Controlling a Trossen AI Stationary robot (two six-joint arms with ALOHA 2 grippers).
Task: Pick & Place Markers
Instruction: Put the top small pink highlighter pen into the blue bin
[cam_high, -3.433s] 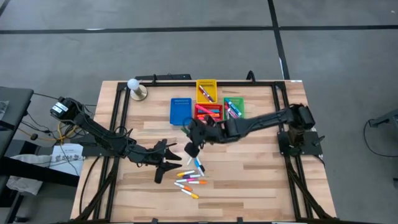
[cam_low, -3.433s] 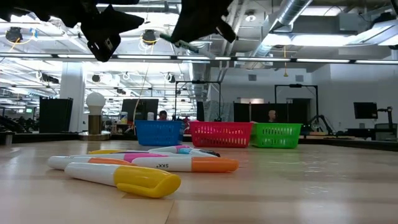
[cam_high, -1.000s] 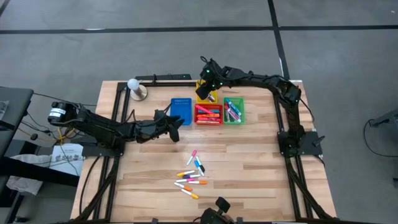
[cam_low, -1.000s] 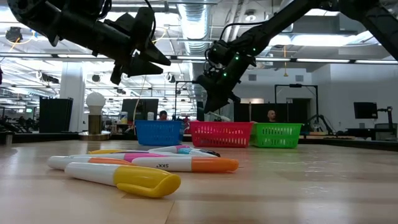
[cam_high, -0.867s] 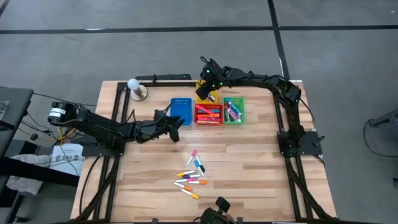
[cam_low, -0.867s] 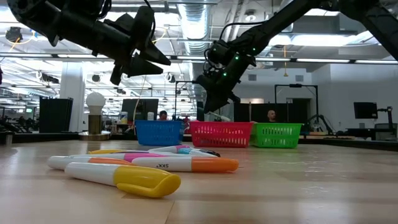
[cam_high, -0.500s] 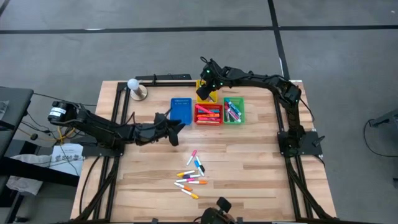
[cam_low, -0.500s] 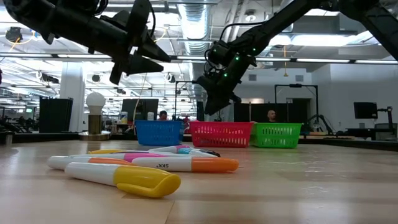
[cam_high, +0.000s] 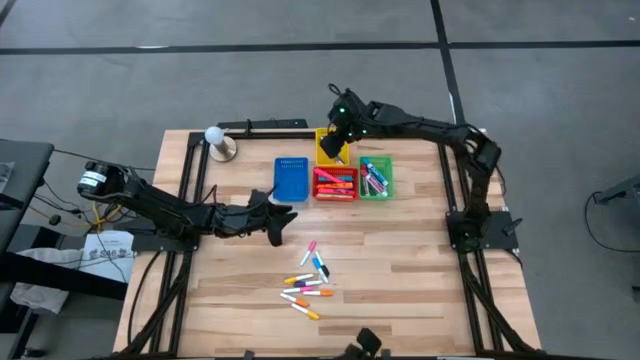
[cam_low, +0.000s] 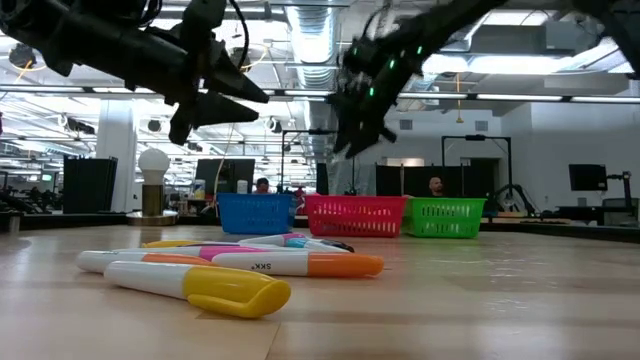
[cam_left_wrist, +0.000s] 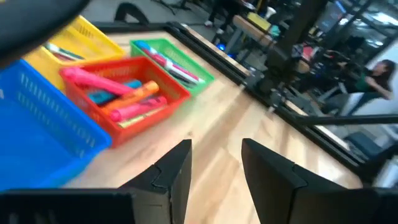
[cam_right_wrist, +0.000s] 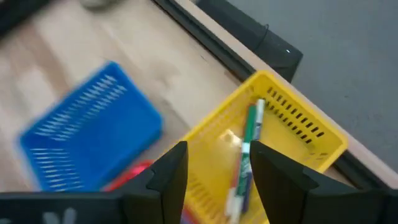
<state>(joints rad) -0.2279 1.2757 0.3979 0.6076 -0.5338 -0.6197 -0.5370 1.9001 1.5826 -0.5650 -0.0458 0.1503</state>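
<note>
Right end effector (cam_high: 336, 141) now lower above yellow bin (cam_high: 331, 146), fingers parted, empty.

Four coloured bins (cam_high: 292, 178), white bulb (cam_high: 213, 136)

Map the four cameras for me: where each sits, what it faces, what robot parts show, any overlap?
High: overhead, straight down on the table; both arms, loose markers, four bins.
Low: table height, level toward the room; markers up close, arms overhead.
Left wrist: on the left arm, facing the red bin; open left tool low in the picture.
Right wrist: on the right arm, above the yellow bin holding a green marker; right tool open.
Shared: the blue bin shows in all four.
</note>
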